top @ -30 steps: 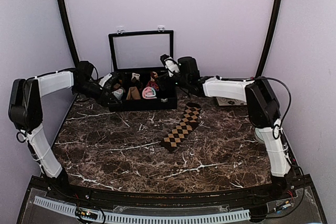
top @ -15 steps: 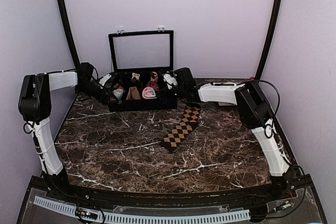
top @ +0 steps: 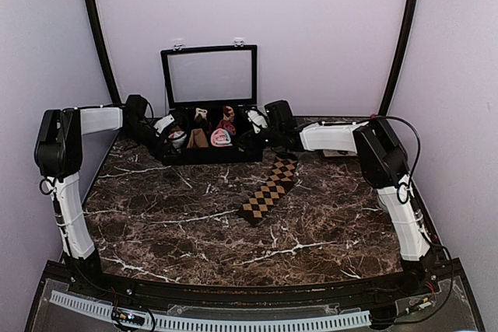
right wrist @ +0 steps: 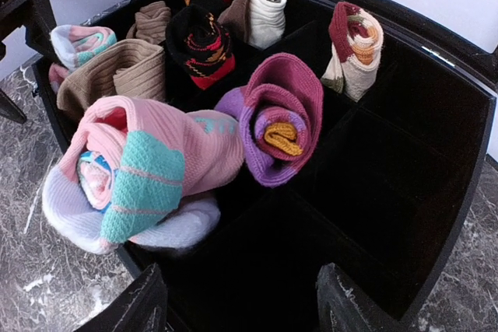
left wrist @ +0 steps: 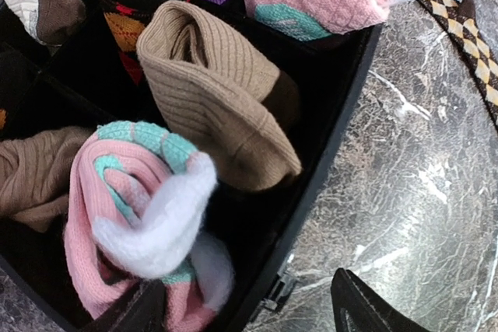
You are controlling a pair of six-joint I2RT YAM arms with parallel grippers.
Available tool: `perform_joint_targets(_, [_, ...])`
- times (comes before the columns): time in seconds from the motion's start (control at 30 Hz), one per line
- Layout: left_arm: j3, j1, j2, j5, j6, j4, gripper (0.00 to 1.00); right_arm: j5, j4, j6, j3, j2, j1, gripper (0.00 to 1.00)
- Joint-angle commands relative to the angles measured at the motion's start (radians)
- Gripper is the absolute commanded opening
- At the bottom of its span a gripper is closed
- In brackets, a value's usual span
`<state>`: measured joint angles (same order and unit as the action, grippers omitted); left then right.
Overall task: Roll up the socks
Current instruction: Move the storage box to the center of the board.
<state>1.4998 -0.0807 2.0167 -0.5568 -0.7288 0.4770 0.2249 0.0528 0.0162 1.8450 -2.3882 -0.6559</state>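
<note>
I read left gripper [left wrist: 245,289] jaws wide, nothing held, straddling box [left wrist: 327,153] front wall, one finger just beside pink sock roll [left wrist: 132,215]. Right gripper [right wrist: 240,274] jaws wide, empty, over bare compartment beside second pink sock roll [right wrist: 140,169]. Checked sock [top: 268,188] flat on table [top: 171,223], open marble around.

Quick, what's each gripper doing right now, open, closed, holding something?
Left gripper: open, holding nothing.
Right gripper: open, holding nothing.
</note>
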Motion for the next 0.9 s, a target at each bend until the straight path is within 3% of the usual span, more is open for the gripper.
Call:
perform_joint_targets(0.0, [0.026,0.000,0.017,0.067,-0.046,0.002,0.74,0.046,-0.122,0.000,-0.030,0.011,0.007,0.63])
perform_joint_targets(0.13, [0.027,-0.003,0.015,0.095,-0.072,0.022,0.59,0.064,-0.151,0.012,-0.036,0.014,0.009,0.58])
perform_joint_targets(0.3, [0.009,-0.004,0.006,0.110,-0.103,0.054,0.30,0.075,-0.181,0.034,-0.058,0.024,0.013,0.52])
perform_joint_targets(0.43, [-0.004,-0.012,0.001,0.107,-0.121,0.081,0.01,0.099,-0.192,0.042,-0.085,0.035,0.016,0.46])
perform_joint_targets(0.7, [-0.026,-0.070,-0.022,0.089,-0.209,0.193,0.00,0.154,-0.220,0.070,-0.167,0.080,0.019,0.40])
perform_joint_targets(0.87, [-0.088,-0.103,-0.061,0.078,-0.254,0.246,0.00,0.154,-0.145,0.092,-0.294,0.181,0.019,0.49])
